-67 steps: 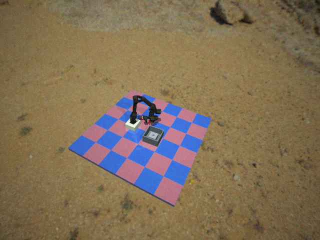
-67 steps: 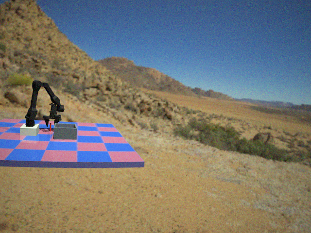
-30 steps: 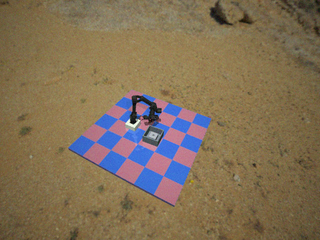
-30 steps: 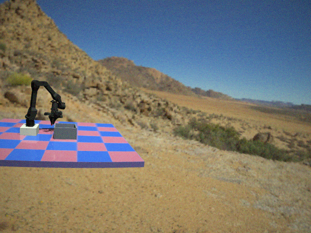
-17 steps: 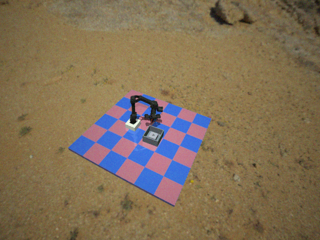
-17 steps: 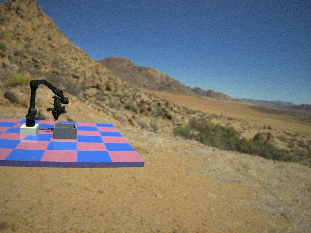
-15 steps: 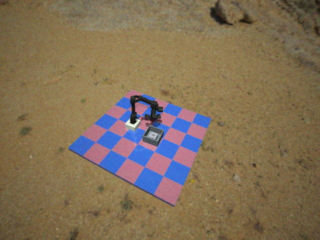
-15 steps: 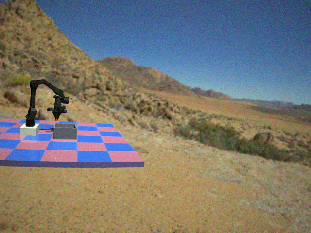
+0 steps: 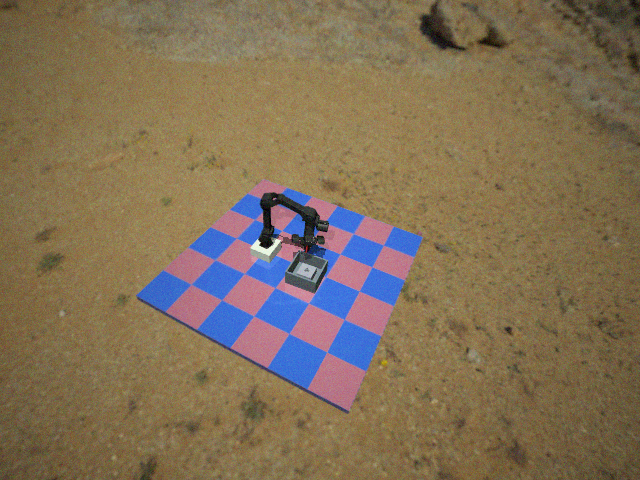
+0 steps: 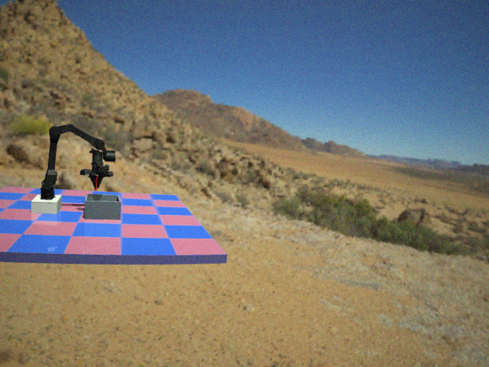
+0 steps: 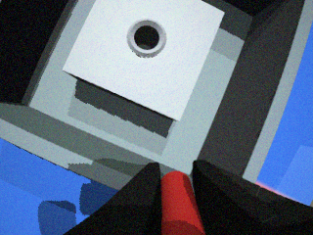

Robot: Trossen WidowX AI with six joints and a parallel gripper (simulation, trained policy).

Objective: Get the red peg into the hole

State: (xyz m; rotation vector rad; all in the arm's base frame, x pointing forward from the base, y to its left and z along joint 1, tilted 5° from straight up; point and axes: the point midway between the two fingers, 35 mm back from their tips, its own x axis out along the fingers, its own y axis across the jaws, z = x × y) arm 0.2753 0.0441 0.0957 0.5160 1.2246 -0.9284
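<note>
Exterior view first: the parallel-jaw gripper points down with its fingertips above the rim of the grey open-topped box, with open air between tips and rim. Its fingers are closed on the red peg, which stands roughly upright between them, outside the box's cavity. In the wrist view both black fingers flank the peg, and its rounded end shows between their tips, over the near wall rather than over the plate. The white square plate lies inside the box, its edges set in from the walls, leaving a strip of pale box floor visible along two sides. Its round hole has a grey ring around it and shows dark, with no peg in it. The walls stand higher than the plate and frame it on every side, while the top is open. The white base block under the black six-joint arm stands apart from the box, a strip of the blue-and-pink checkered board between them. Both sit well inside the board's outer edges.

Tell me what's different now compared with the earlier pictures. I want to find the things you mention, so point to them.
The red peg [image 9: 307, 249] [image 10: 96, 183] [image 11: 178, 201], which stood on the checkered board [image 9: 299, 359] [image 10: 92, 245] beside the box [image 9: 299, 281] [image 10: 102, 209] [image 11: 274, 122], has been gripped by the gripper [image 9: 307, 250] [image 10: 96, 186] [image 11: 175, 172], lifted, and carried toward the box. The box and the arm's white base [image 9: 264, 252] [image 10: 46, 206] stayed put.
</note>
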